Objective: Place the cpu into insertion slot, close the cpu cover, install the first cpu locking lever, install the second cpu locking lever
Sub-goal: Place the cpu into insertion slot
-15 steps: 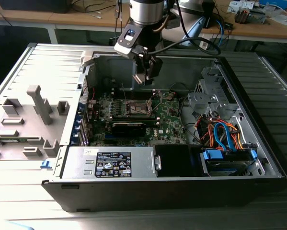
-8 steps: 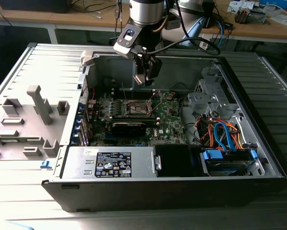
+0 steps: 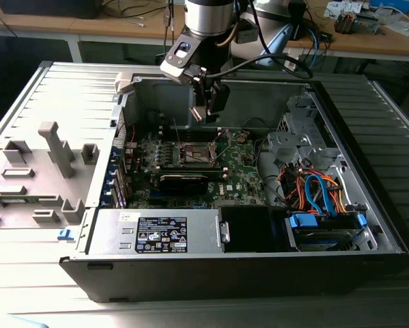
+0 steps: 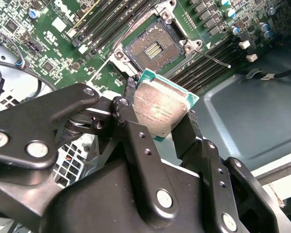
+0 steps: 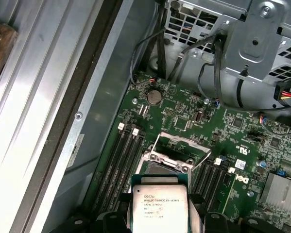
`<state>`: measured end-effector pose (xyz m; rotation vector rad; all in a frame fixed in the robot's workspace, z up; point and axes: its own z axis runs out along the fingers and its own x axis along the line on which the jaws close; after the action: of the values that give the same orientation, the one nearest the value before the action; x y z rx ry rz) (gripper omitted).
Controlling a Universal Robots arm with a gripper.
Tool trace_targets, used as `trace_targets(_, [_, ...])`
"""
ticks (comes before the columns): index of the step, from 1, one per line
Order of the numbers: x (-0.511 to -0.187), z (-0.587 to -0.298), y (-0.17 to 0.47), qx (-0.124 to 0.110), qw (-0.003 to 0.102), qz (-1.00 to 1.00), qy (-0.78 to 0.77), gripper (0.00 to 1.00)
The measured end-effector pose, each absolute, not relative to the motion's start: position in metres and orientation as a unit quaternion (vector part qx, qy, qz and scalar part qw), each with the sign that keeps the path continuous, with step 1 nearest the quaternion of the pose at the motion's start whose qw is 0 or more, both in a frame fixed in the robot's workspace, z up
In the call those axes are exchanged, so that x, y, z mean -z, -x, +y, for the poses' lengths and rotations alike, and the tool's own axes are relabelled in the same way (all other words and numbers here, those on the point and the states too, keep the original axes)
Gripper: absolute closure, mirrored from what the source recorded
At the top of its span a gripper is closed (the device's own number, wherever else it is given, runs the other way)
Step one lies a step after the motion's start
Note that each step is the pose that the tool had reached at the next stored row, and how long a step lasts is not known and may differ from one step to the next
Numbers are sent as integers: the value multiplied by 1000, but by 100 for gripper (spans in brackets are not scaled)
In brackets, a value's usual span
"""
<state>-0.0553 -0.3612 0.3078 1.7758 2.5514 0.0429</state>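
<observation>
Hand point(image 4: 161, 110) clamped on the cpu point(image 5: 157, 201), fingers point(image 4: 135, 131) pressing two opposite edges. Chip held in the air above the insertion slot point(image 4: 154, 48), not touching it; slot empty. cpu cover point(image 5: 184, 141) stands raised at one edge of the slot. Slot sits on the green motherboard point(image 3: 245, 160), inside the open computer case point(image 3: 259, 102).

An open dark metal computer case point(image 3: 259, 273) is lying on the ridged grey counter point(image 3: 40, 301), holding a green motherboard point(image 3: 245, 171); orange and blue cables point(image 3: 313, 188) are bunching inside it.
</observation>
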Motion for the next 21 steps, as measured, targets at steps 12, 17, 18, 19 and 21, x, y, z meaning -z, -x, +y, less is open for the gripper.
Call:
trace_targets(12, [-307,-361,55,-13,17,805,-593,45])
trace_targets(17, [-306,-361,55,-13,17,799,-601,45])
trace_targets(18, [-306,-361,55,-12,17,798,-602,45])
trace_targets(19, [-306,-361,55,-12,17,797,-604,45])
trace_targets(21, [-306,-361,55,-12,18,796,-605,45])
